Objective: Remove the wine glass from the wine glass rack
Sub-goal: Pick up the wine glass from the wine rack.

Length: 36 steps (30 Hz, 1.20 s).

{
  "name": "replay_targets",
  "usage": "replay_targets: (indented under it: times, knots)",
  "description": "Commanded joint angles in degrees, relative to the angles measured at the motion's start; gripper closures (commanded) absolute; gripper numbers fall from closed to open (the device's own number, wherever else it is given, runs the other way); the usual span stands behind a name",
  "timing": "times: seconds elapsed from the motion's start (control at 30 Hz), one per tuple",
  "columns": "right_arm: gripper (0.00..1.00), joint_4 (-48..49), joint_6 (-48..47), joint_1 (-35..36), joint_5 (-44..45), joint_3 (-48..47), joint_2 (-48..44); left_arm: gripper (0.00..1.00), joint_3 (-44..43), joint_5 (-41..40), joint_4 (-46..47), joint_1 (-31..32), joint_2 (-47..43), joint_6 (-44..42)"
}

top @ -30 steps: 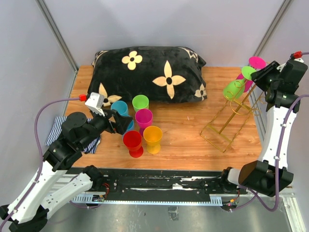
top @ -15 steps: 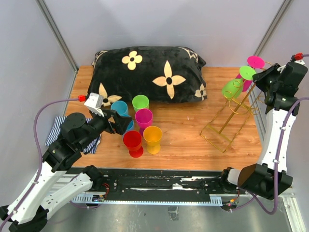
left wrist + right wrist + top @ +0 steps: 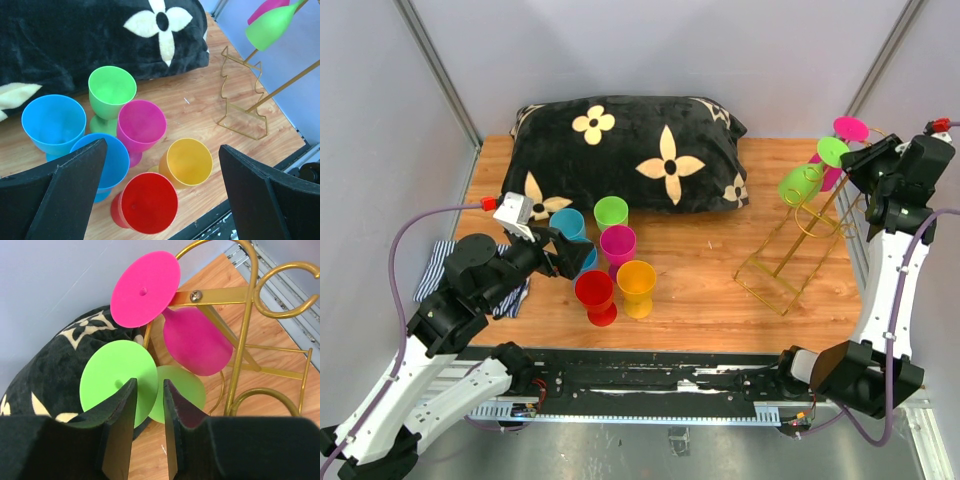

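Wooden counter (image 3: 720, 300) fills the cell, w/ grey walls on 3 sides. Black plush pillow w/ cream flowers (image 3: 630, 150) takes the back-centre. Thin gold wire wine glass rack (image 3: 220, 296) stands at the counter's right edge, close to the wall. There's bare wood btwn it and the cluster of six coloured plastic goblets (image 3: 617, 243) centre-left. Blue-striped cloth (image 3: 435, 268) lies at the left edge.

Only the right wrist view shows the rack's round loops up close. Only the left wrist view shows most of the 2nd blue goblet; it's half hidden in the top view.

Lime-green plastic wine glass (image 3: 802, 186) hangs at the rack's upper end, beside a pink plastic wine glass (image 3: 850, 129). Its long axis is tilted: bowl low & toward counter centre, flat foot high & toward back-right corner.

Right gripper (image 3: 149, 386) sits right at that foot, fingers a narrow gap apart; can't tell if they touch it. Left gripper (image 3: 162, 150) hovers over the goblets, fingers spread wide.
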<state>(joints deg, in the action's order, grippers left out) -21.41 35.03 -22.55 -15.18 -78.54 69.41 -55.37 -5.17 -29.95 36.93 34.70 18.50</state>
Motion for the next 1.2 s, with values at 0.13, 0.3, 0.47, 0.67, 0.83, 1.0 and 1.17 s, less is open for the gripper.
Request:
replay_targets:
  times: [0.13, 0.3, 0.47, 0.67, 0.83, 1.0, 1.17]
  knots:
    - [0.71, 4.8, 6.1, -1.9, -1.6, 3.8, -1.8, 0.00, 0.3, 0.9, 0.1, -0.4, -0.6, 0.7]
    - [0.72, 4.9, 6.5, -2.1, -2.5, 3.8, -2.0, 0.00, 0.5, 0.9, 0.1, -0.4, -0.8, 0.7]
    - [0.70, 4.9, 6.7, -2.5, -4.8, 3.4, -1.9, 0.00, 0.6, 1.1, 0.3, -0.4, -0.8, 0.8]
    - [0.77, 5.0, 7.8, -2.8, -6.7, 3.0, -1.5, 0.00, 0.7, 1.0, 0.3, -0.4, -0.7, 0.8]
    - [0.87, 4.9, 7.8, -2.9, -5.5, 3.3, -2.3, 0.00, 0.8, 1.0, 0.3, -0.4, -0.8, 0.8]
    - [0.91, 5.8, 8.9, -2.9, -5.2, 3.9, -3.4, 0.00, 0.8, 1.1, 0.4, -0.4, -0.7, 0.9]
    - [0.96, 6.7, 10.8, -3.0, -5.0, 4.3, -4.5, 0.00, 0.8, 1.2, 0.4, -0.4, -0.6, 0.9]
